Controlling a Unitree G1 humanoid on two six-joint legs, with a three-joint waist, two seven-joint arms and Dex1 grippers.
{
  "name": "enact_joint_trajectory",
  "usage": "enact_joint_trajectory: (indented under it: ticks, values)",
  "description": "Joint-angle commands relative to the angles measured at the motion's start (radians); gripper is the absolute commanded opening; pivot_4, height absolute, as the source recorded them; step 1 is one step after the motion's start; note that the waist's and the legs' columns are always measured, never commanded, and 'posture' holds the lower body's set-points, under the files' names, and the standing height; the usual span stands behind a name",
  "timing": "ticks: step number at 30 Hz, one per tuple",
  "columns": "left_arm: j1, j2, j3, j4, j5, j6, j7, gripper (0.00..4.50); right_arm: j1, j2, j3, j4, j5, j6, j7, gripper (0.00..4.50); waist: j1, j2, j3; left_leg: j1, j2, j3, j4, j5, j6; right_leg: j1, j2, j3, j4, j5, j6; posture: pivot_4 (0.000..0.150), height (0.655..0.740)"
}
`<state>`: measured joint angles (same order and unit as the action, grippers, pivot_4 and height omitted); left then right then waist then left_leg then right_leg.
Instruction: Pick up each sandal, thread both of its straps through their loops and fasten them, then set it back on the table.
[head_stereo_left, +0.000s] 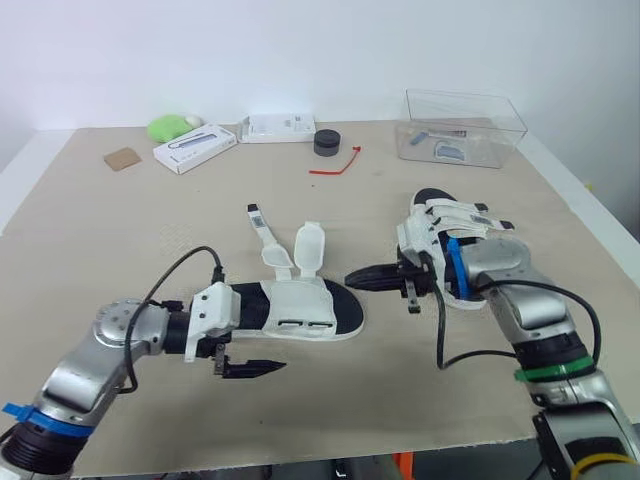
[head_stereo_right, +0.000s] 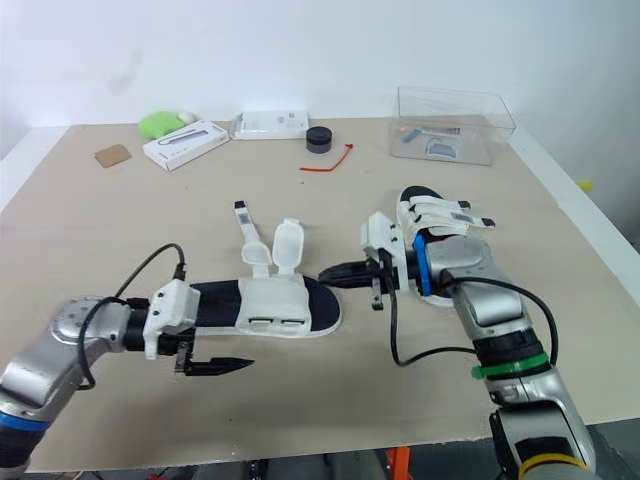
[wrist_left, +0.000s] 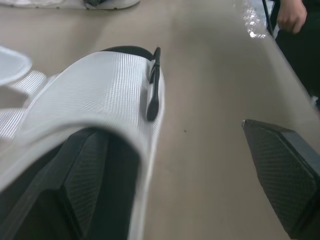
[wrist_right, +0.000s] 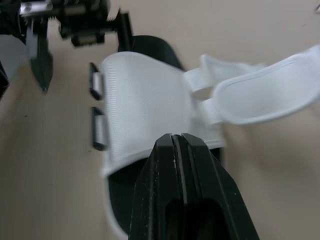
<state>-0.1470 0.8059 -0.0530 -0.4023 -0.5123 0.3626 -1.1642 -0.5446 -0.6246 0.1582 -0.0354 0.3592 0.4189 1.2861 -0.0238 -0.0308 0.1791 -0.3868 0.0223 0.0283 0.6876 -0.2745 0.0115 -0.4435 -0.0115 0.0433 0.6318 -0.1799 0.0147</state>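
A white-strapped sandal with a black insole (head_stereo_left: 300, 305) lies mid-table, its two straps (head_stereo_left: 308, 245) flipped open toward the far side. Black loops (wrist_right: 98, 86) sit on its near edge. My left gripper (head_stereo_left: 268, 338) is open at the heel end. One finger (wrist_left: 82, 185) lies on the insole under the white upper and the other finger (head_stereo_left: 255, 368) hangs outside above the table. My right gripper (head_stereo_left: 352, 279) is shut with its tip at the sandal's toe, holding nothing. A second sandal (head_stereo_left: 450, 225) lies at the right, partly behind my right arm.
At the back stand a clear plastic box (head_stereo_left: 465, 125), a black round object (head_stereo_left: 327, 142), a red tie (head_stereo_left: 335, 165), two white boxes (head_stereo_left: 195, 148), a green object (head_stereo_left: 172, 127) and a cardboard piece (head_stereo_left: 122, 158). A person's hand (wrist_left: 292, 15) shows beyond the table edge.
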Motion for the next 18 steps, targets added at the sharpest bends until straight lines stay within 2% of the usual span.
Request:
enact_joint_trajectory:
  ticks: [1, 8, 13, 18]
  values:
    - [-0.011, 0.037, 0.087, -0.057, -0.099, 0.093, 0.012, 4.49, 0.006, 0.023, 0.023, -0.042, -0.025, -0.004, -0.057, 0.04, 0.0, 0.0, 0.0, 0.001, 0.0, 0.0, 0.0, 0.0, 0.0, 0.0, 0.0, 0.0, 0.0, 0.0, 0.0, 0.15, 0.74]
    - [0.042, 0.083, 0.143, -0.078, -0.121, 0.162, 0.039, 4.49, -0.012, 0.065, 0.087, 0.006, -0.095, -0.016, -0.12, 0.04, -0.001, 0.0, 0.0, 0.002, 0.003, 0.001, 0.0, 0.0, 0.0, 0.0, 0.004, 0.0, 0.0, 0.0, -0.002, 0.15, 0.74]
    - [-0.09, 0.006, 0.165, 0.071, -0.165, 0.307, 0.189, 4.49, -0.008, 0.083, 0.118, 0.01, -0.129, -0.048, -0.128, 0.04, 0.0, 0.0, 0.0, 0.002, 0.002, 0.001, 0.001, 0.0, 0.0, 0.001, 0.006, 0.0, 0.001, 0.002, -0.003, 0.15, 0.74]
    - [-0.104, -0.029, 0.131, 0.066, -0.153, 0.317, 0.2, 4.49, -0.013, 0.054, 0.092, -0.018, -0.118, -0.027, -0.122, 0.04, -0.003, 0.0, 0.0, 0.003, 0.004, 0.001, 0.001, 0.0, -0.001, 0.0, 0.008, 0.001, 0.001, 0.002, -0.005, 0.15, 0.74]
